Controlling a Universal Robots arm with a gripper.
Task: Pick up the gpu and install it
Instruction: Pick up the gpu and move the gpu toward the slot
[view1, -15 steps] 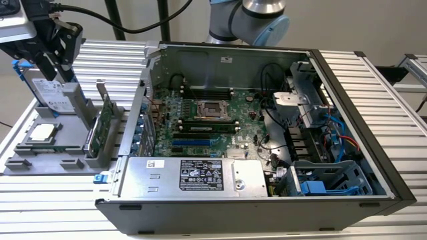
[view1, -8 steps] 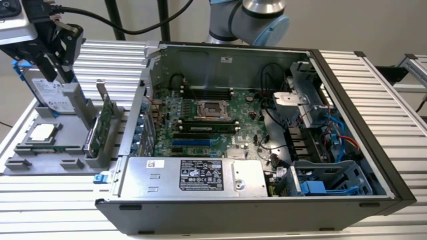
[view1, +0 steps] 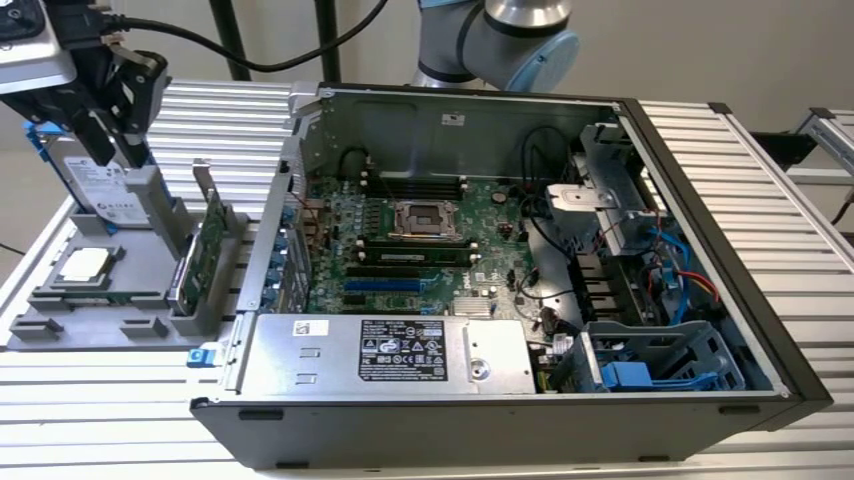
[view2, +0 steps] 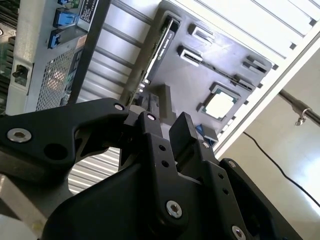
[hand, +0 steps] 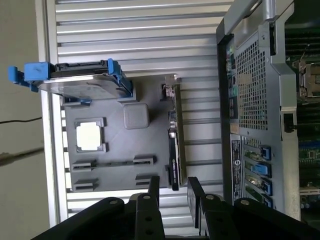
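The gpu (view1: 203, 255) stands on edge in a slot of the grey holder tray (view1: 80, 325) at the exterior view's left, its green board and silver bracket showing. In the first wrist view the gpu (hand: 175, 145) appears edge-on, in line with the gap between my fingers. My gripper (view1: 118, 140) hangs above the tray, higher than the gpu and to the side of the hard drive. The gripper (hand: 173, 192) is open and holds nothing. In the second wrist view the gpu (view2: 161, 50) lies beyond the gripper (view2: 167, 122).
A silver hard drive with blue rails (hand: 80, 82) stands upright in the tray beside a processor chip (hand: 90, 136). The open computer case (view1: 694, 230) lies at the exterior view's right, its motherboard (view1: 414, 240) and power supply (view1: 400, 350) exposed. Ribbed aluminium table (view1: 747, 150) surrounds both.
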